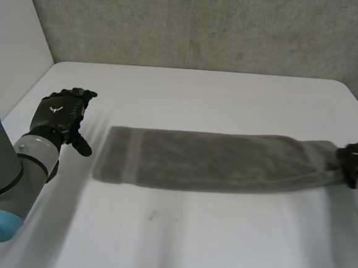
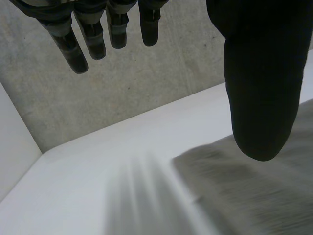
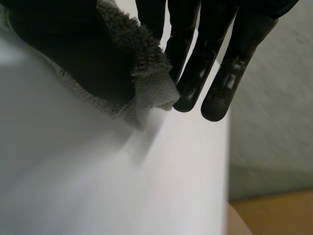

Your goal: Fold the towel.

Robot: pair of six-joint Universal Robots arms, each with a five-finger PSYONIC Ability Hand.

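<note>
L hand (image 1: pixel 61 115), mid-left of frame, fingers loose, holding nothing, near towel (image 1: pixel 214 160) but apart. Towel lies as a long strip across centre. R hand (image 1: pixel 355 159), right edge, pinches its end corner. Risk: thin pinch slips under pull, strip bunches. White table (image 1: pixel 189 246); grey wall (image 1: pixel 206 24) behind.

Grey-green towel (image 1: pixel 214 160), long folded strip, lying flat across table

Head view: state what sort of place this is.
Probably a robotics lab or test cell, not a home: a plain white table set against a rough grey wall, with the robot's right hand pinching one end of a grey towel stretched flat on it.
</note>
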